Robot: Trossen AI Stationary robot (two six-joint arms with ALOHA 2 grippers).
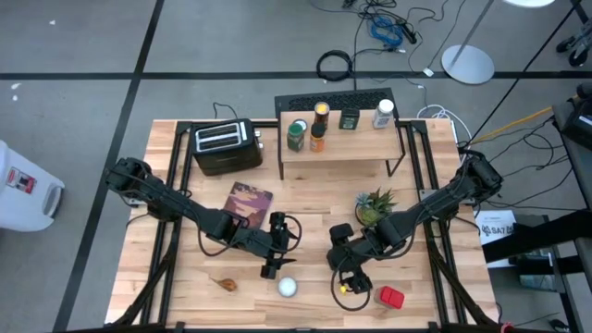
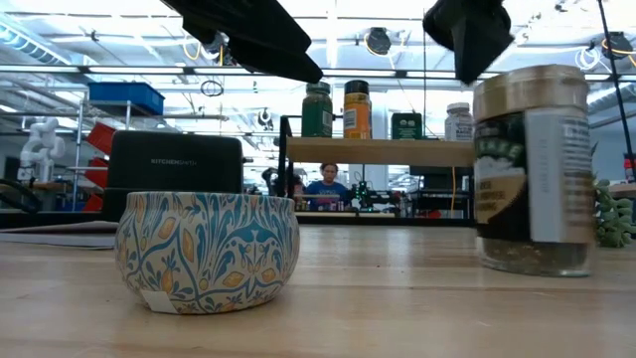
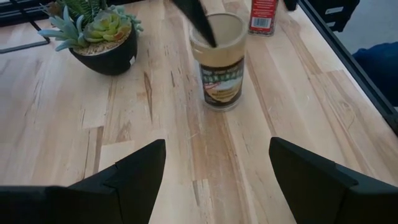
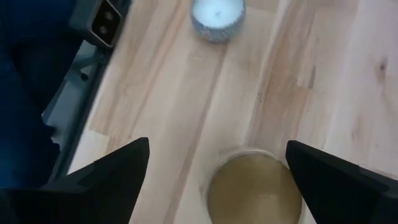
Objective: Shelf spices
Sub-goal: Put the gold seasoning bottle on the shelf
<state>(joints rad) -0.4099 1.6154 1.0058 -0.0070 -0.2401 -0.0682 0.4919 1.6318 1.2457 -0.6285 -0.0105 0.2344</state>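
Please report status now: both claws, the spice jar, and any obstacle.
Right claw open above tan-lidded jar, not gripping. Left claw open, waiting nearby. Several spices on shelf. Potted plant close beside the right arm.

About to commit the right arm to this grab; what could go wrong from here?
The right gripper hangs open over the tan-topped jar, which looks off-centre between its fingers, so closing may tip it. The red tin lies beside it and could get knocked. The left gripper is near; arms may clash.
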